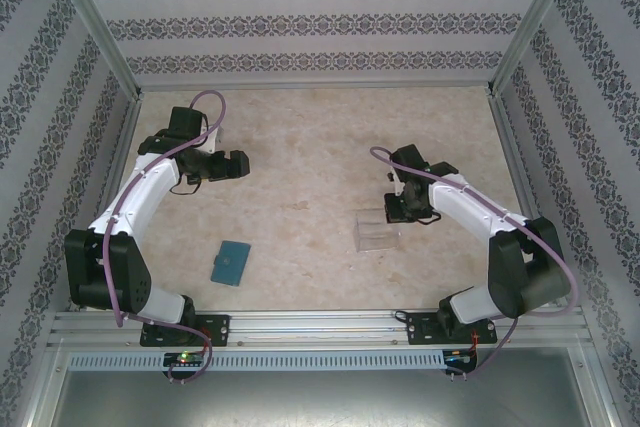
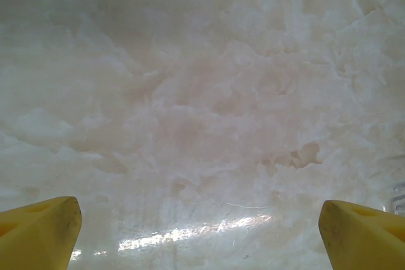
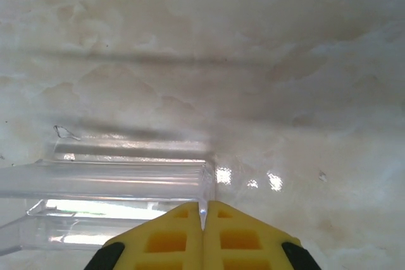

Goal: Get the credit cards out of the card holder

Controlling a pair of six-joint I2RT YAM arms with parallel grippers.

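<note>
**Card holder on the left arm's side**

Card holder (image 1: 231, 263) lay flat and folded on the table (image 1: 310, 137), long axis roughly near-far, slightly skewed. It sat nearward of the left gripper (image 1: 238, 165), whose jaws stood wide and empty. Right gripper (image 3: 204, 222), clenched, hung at the clear box (image 1: 378, 234) corner, well apart. Left arm judged nearer; credit cards presumably inside.

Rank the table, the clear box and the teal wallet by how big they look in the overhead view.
1. table, by far the largest.
2. clear box and teal wallet: they look about alike here, so they are left unranked.
</note>
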